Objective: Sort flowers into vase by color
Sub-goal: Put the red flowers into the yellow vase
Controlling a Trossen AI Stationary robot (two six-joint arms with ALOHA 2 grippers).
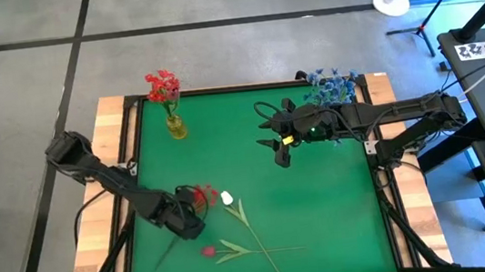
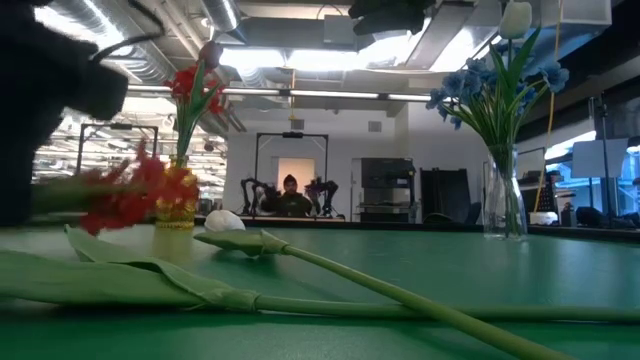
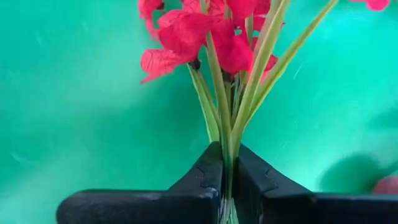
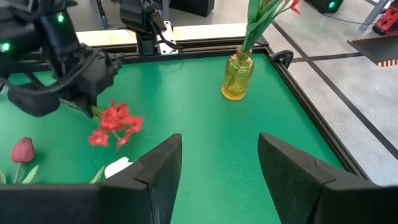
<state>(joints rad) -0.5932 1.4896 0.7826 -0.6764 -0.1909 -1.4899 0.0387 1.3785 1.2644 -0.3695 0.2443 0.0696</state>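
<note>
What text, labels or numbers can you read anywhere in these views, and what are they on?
White tag on the dark stand right of the table, high view: dark characters, too small and blurred to read.
Nothing readable on the yellow vase, the clear vase, the green mat or either arm.

Green table (image 1: 324,209), vases (image 1: 175,125), loose flowers (image 1: 243,218)

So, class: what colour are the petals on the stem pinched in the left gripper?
Red, above thin green stems; the left wrist view shows it best.
</note>
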